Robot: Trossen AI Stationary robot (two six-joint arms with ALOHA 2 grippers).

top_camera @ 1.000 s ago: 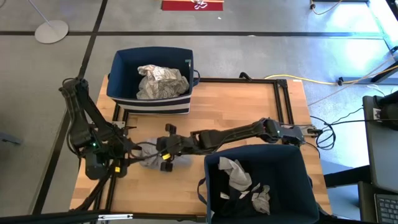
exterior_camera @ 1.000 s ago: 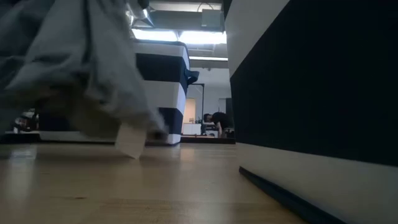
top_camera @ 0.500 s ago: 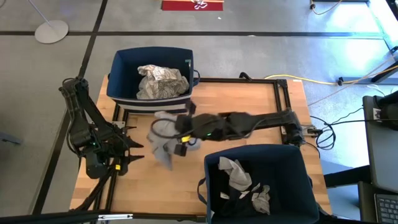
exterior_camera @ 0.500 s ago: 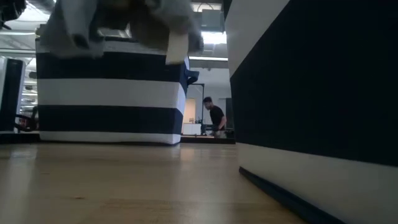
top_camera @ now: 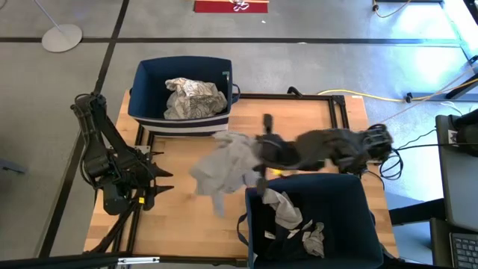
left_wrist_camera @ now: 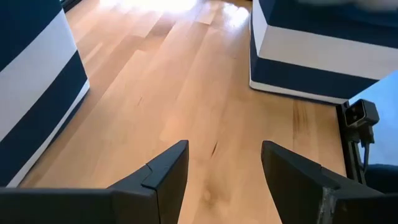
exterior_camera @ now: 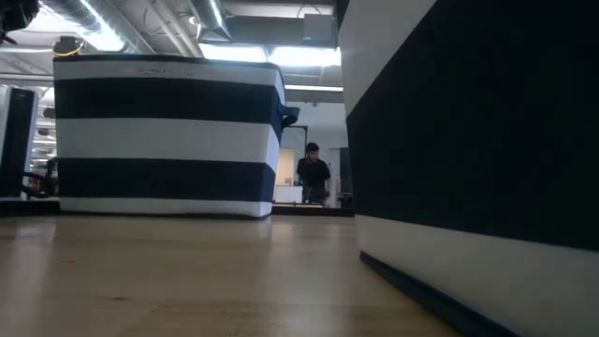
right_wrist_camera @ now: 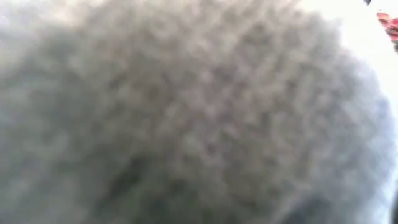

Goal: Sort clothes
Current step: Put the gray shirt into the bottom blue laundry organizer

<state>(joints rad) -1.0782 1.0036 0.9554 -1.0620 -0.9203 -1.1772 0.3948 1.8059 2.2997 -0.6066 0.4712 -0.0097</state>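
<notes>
Wooden worktop point(top_camera: 299, 119), grey floor around | grey garment point(top_camera: 224, 170) aloft mid-worktop, clamped in right pincer point(top_camera: 258, 158), beside near bin point(top_camera: 351, 190) | left pincer point(left_wrist_camera: 224, 163) apart, idle at worktop's left edge | carry fully over chosen bin's rim before releasing | garment lifted off worktop, swung rightward since a second ago.

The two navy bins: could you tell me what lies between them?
In the high view, the grey garment hangs from the right tool, above bare table.
</notes>
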